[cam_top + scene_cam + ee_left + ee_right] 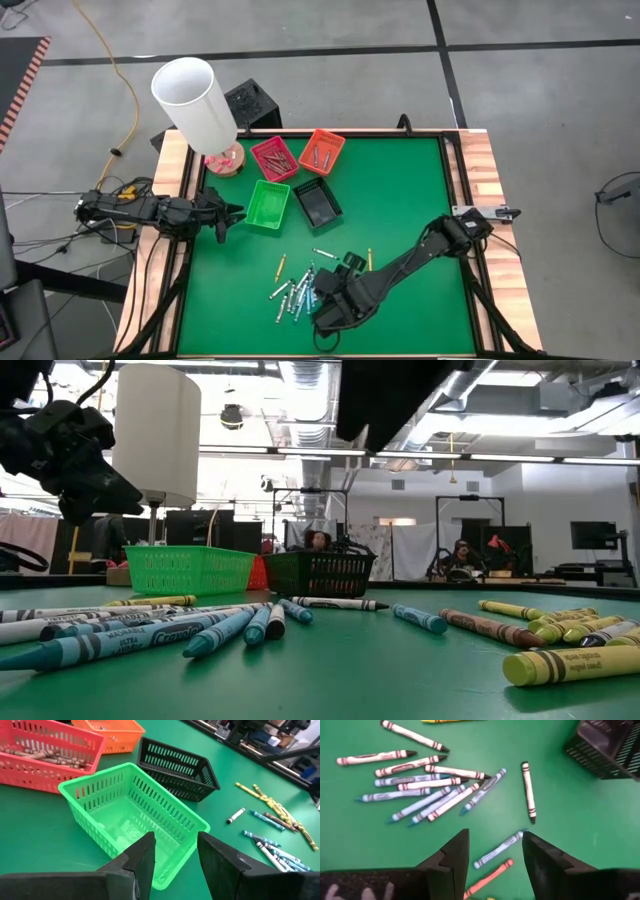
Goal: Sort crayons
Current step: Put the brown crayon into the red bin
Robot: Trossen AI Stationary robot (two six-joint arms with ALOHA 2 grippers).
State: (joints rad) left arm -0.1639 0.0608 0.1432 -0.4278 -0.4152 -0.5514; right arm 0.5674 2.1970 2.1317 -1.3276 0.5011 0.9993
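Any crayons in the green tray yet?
No: the left wrist view shows the green tray empty, while the red tray holds brown crayons.

Four small slatted plastic trays, red (274,158), orange (321,150), green (267,204) and black (318,203), crowd the far left of the green table mat (420,190); a tall white cylinder lamp (194,103) blocks that corner; scattered thin crayons (295,290) litter the near middle; the far right lies open.
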